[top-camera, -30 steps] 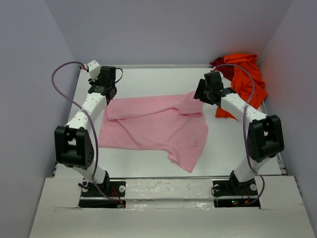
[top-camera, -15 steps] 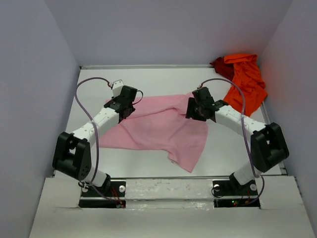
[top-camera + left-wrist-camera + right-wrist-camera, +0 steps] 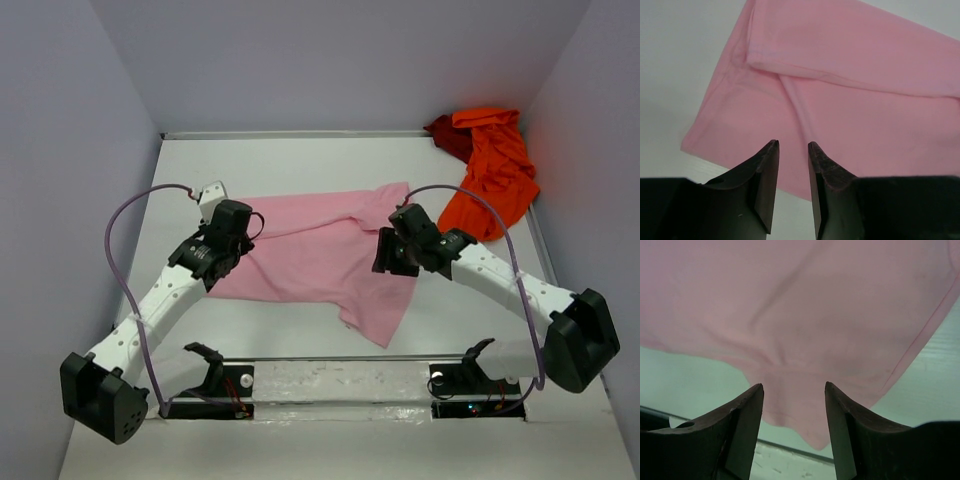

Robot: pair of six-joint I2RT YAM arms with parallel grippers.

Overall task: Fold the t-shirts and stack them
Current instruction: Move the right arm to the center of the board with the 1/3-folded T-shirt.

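White table (image 3: 300, 160) under pink t-shirt (image 3: 320, 250), orange-red t-shirt (image 3: 495, 170), dark red t-shirt (image 3: 445, 135)

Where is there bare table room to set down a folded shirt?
Bare: the far strip of table between the back wall and the pink shirt, widest at the far left. Crowded: the far right corner, with the orange shirt and dark red shirt, and the middle.

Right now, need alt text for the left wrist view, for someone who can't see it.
A light pink t-shirt lies on a white table, one layer folded over another, with a hemmed edge running across the upper half. The left claw shows at the bottom, its two dark fingers a little apart with nothing between them.
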